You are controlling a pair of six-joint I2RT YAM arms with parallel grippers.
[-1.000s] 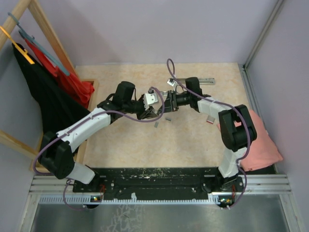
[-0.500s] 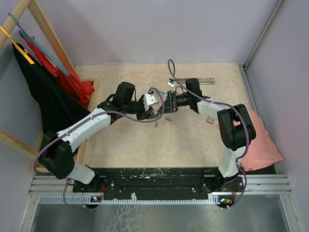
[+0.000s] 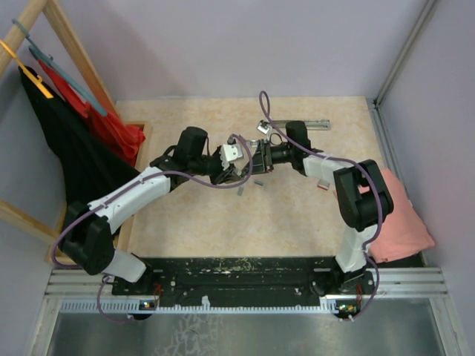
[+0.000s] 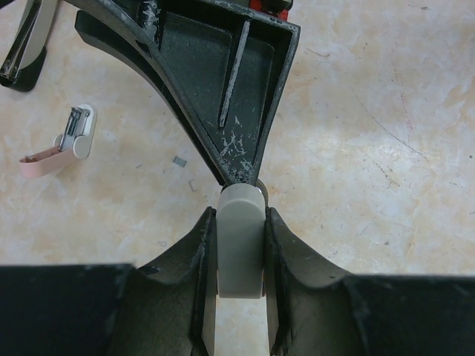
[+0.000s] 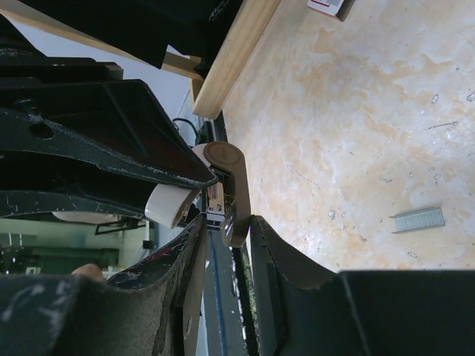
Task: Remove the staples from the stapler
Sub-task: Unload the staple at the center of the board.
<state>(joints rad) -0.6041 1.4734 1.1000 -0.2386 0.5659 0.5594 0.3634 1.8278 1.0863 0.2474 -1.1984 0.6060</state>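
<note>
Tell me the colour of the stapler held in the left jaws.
Greyish-beige stapler; best in the left wrist view.

- The left arm and right arm are clad in white shells.
- Bulky black motor housings are set at the joints.
- A purple cable is looped along each arm.
- The left gripper and right gripper are fitted with black moulded fingers, scratched and flecked white.
- A hollow, ribbed back is shown on one finger.

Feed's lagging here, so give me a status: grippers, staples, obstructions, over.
Left gripper shut on stapler. Right gripper opening around the same stapler. Two staple strips loose on the table. Pink stapler lies aside.
</note>
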